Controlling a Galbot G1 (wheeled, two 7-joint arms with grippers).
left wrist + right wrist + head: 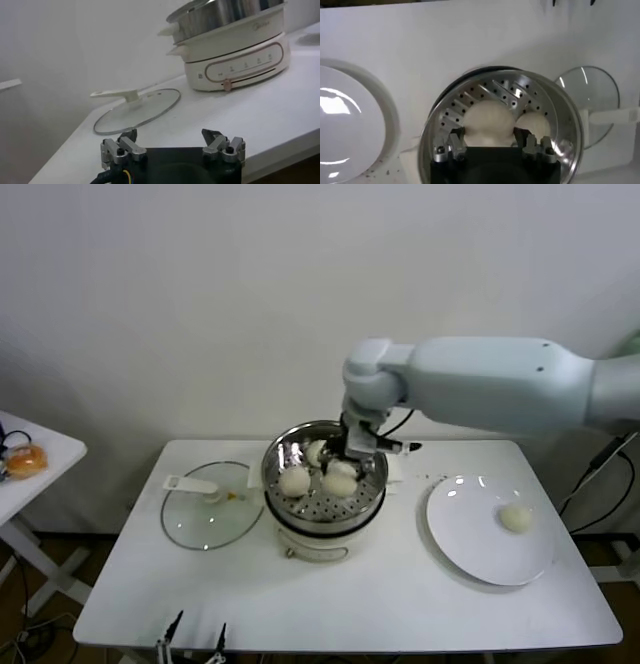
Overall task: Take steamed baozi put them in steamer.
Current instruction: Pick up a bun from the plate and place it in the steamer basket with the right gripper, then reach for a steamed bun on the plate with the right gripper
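The steamer [275,469], a shiny steel pot with a perforated tray on a white base, stands mid-table. My right gripper [347,459] reaches into it from above, its fingers on both sides of a cream-white baozi [339,483] low over the tray. In the right wrist view this gripper [488,136] clasps that baozi [487,117], with a second baozi [536,125] beside it on the tray. The head view shows two more in the pot [293,480] [316,452]. One baozi [516,518] lies on the white plate [470,534]. My left gripper [198,629] is open and empty at the table's front edge.
The glass lid [205,514] with a white handle lies flat left of the steamer; it also shows in the left wrist view [137,110]. A side table [45,449] at far left holds an orange bun-like thing [25,460]. Cables hang at the right edge.
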